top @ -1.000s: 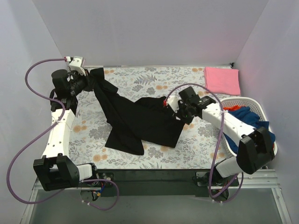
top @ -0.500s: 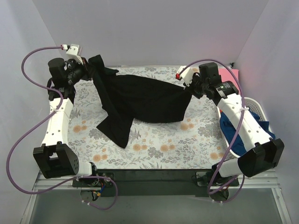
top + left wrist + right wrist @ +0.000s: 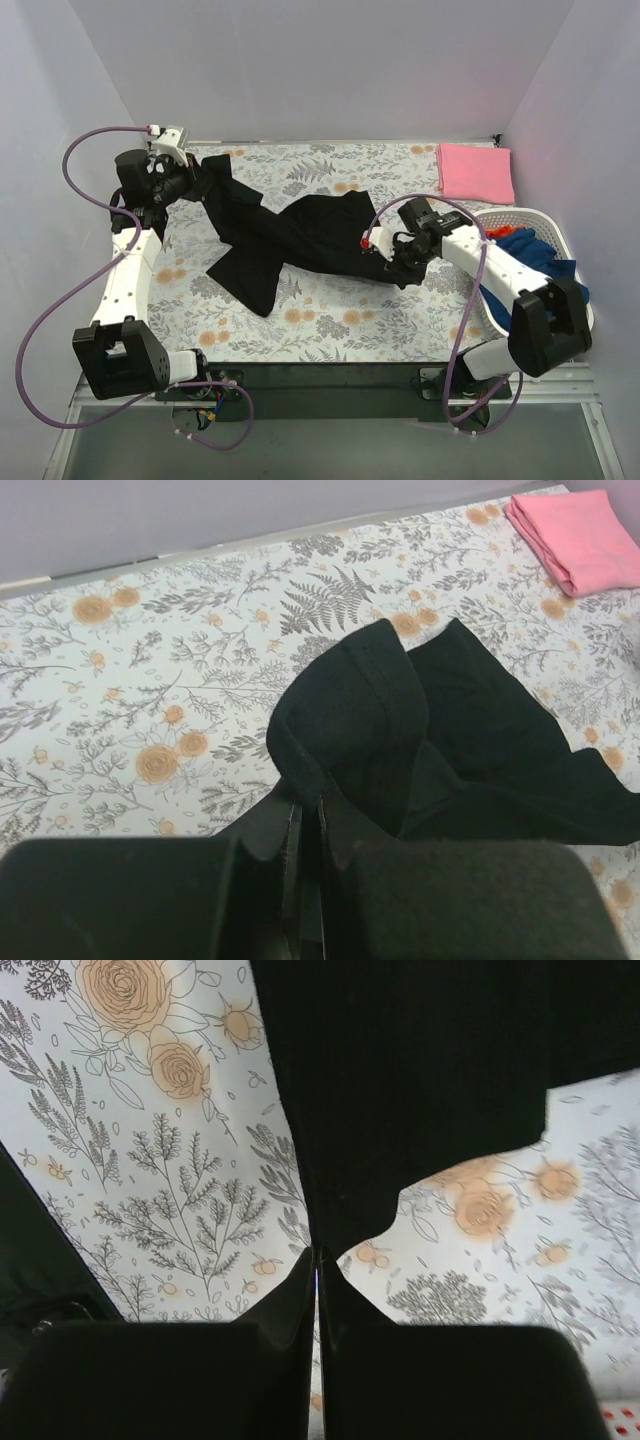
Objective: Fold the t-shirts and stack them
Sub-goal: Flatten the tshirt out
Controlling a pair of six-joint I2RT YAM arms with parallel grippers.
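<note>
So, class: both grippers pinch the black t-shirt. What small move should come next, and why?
Probably draw the right gripper away from the left gripper to pull the black t-shirt taut. Both are shut on it, yet it lies bunched and twisted on the floral covering, too rumpled to fold.

Table under floral cloth point(image 3: 330, 170) fills the middle, pale with orange flowers and grey ferns. Plain pale lavender-grey walls: back wall point(image 3: 320, 70) at 12 o'clock, left wall point(image 3: 40, 120) at 9, right wall point(image 3: 590, 120) at 3. White slotted basket point(image 3: 530, 213) at 3–4 o'clock on table edge. Black strip point(image 3: 330, 378) along the edge at 6. Soft even light, no hard shadows.
</note>
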